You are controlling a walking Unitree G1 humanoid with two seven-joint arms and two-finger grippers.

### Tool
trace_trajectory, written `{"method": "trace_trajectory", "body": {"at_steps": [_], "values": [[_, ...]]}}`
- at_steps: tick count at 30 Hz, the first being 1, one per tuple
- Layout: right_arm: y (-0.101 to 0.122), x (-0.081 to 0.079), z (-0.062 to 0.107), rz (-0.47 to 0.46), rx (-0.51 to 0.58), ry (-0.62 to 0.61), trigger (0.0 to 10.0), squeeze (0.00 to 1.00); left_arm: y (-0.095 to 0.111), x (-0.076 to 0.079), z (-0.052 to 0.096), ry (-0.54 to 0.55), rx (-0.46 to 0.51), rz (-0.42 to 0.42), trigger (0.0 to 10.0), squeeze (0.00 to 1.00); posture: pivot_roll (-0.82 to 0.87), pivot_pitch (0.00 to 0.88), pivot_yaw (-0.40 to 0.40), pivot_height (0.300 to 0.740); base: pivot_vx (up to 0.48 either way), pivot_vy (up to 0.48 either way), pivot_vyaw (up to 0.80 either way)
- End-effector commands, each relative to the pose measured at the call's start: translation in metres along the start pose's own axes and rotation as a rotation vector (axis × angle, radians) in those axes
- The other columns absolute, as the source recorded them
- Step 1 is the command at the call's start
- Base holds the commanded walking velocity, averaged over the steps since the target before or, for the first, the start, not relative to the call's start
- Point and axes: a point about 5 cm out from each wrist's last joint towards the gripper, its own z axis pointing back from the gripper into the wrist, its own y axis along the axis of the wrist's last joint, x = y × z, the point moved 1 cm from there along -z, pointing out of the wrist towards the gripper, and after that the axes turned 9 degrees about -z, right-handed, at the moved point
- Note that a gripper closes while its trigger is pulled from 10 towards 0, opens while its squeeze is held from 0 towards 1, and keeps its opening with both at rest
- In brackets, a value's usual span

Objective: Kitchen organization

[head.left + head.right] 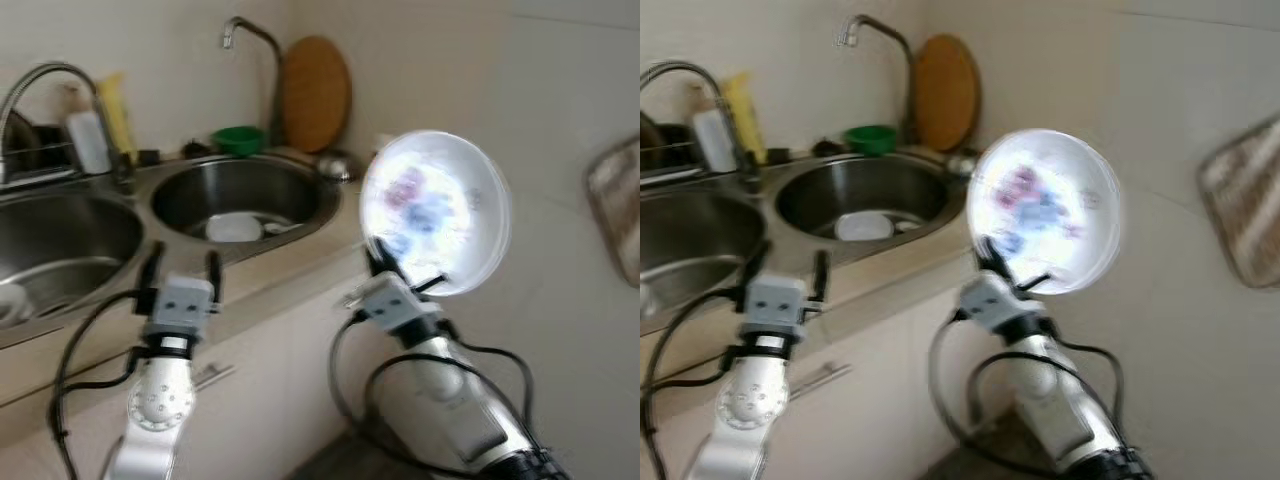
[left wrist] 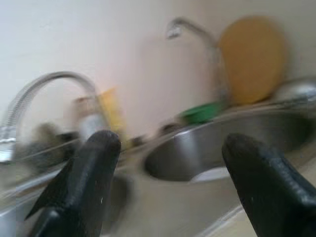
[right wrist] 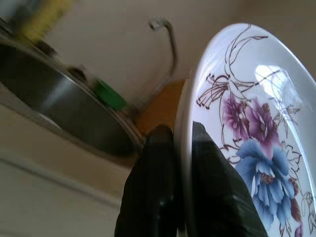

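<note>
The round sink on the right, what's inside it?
Inside the round sink lies a white dish with something small and pale beside it. Its near wall hides the rest of the bottom.

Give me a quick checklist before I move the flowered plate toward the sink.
1. Grip on plate: ok, right gripper pinches its rim, one finger each side.
2. Plate attitude: ok, held on edge, face toward the camera.
3. Left gripper: ok, open, holding nothing, above the counter edge.
4. Round sink basin: not ok, a white dish already lies inside.
5. Image sharpness: not ok, head views are blurred.
6. Clearance to cutting board: cannot tell.
</note>
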Motion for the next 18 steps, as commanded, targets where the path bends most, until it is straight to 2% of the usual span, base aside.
{"method": "trace_trajectory", "body": {"at_steps": [1,13,16,18], "values": [[0.0007,0.0114,0.0,0.031,0.015,-0.022,0.0,0.0,0.007,0.007,-0.0011,-0.013,0.023,0.021,10.0,0.0,0.05,0.0,-0.043,0.74,0.259,0.0,0.8],[0.0004,0.0114,-0.001,0.026,0.021,-0.024,0.0,0.0,0.0089,0.0094,-0.002,-0.016,0.032,0.025,10.0,0.0,0.05,0.0,-0.043,0.74,0.263,0.0,0.8],[-0.0001,0.0148,-0.0031,-0.008,0.014,-0.047,0.0,0.0,0.0097,0.0092,-0.0027,-0.013,0.035,0.025,10.0,0.0,0.05,0.0,-0.043,0.74,0.266,0.0,0.8],[-0.0016,0.0172,-0.0047,-0.042,0.002,-0.068,0.0,0.0,0.0096,0.0094,-0.0028,-0.012,0.036,0.025,10.0,0.0,0.05,0.0,-0.044,0.74,0.262,0.0,0.0]]}}
